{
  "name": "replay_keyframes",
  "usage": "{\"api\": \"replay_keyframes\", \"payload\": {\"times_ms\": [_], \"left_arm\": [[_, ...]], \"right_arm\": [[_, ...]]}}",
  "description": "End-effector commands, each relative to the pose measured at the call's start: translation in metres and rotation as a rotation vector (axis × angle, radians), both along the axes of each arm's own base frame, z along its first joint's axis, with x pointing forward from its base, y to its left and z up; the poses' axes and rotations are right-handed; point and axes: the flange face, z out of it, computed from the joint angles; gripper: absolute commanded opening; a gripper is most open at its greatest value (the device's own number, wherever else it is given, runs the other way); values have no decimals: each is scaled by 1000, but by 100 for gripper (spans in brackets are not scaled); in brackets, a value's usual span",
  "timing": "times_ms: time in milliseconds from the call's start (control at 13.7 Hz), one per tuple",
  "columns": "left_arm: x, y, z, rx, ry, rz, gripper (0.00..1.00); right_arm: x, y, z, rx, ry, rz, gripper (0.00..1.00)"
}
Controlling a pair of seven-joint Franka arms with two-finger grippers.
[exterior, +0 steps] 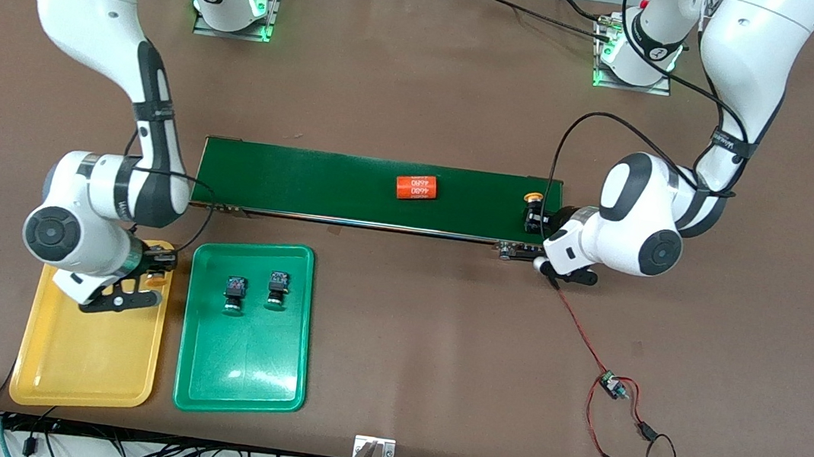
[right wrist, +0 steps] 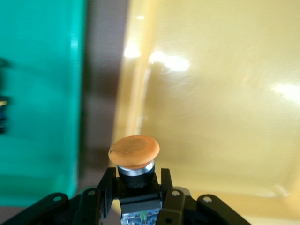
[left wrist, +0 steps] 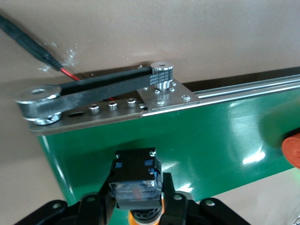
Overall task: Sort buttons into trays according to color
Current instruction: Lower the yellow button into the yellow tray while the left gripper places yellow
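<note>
While two sorts remain, progress reads:
Green tray (exterior: 205, 382): both green buttons (exterior: 235, 293) lie near its belt-side edge.
Right gripper (exterior: 155, 269): clamps an orange button (right wrist: 134, 152) over the yellow tray (exterior: 84, 368), at its belt-side corner.
Left gripper (exterior: 540, 221): jaws narrow around the last orange button (left wrist: 136, 180) at the conveyor belt (exterior: 305, 182) end; grip uncertain.

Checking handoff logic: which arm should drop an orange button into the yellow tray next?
Right. The right gripper already holds an orange button over the yellow tray. The left gripper sits around another orange button on the conveyor belt, away from the trays.
</note>
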Motion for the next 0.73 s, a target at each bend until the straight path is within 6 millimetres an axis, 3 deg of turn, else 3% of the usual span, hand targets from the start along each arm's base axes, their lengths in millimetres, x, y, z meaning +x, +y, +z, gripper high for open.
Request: {"api": "replay_keyframes", "payload": {"times_ms": [0, 220, 439, 512, 585, 659], "left_arm": [[2, -3, 23, -19, -6, 0, 100], [8, -1, 69, -20, -75, -8, 100], [15, 29, 135, 18, -186, 6, 100], [15, 38, 155, 95, -248, -46, 100], [15, 48, 170, 179, -303, -99, 100], [17, 66, 187, 236, -346, -108, 100]], "right_arm": [[10, -21, -2, 3, -49, 21, 0], [10, -26, -9, -3, -46, 43, 0], [9, -42, -21, 5, -32, 58, 0], [8, -43, -23, 5, -29, 57, 6], [8, -43, -23, 7, -32, 51, 60], [8, -47, -23, 13, -35, 44, 100]]}}
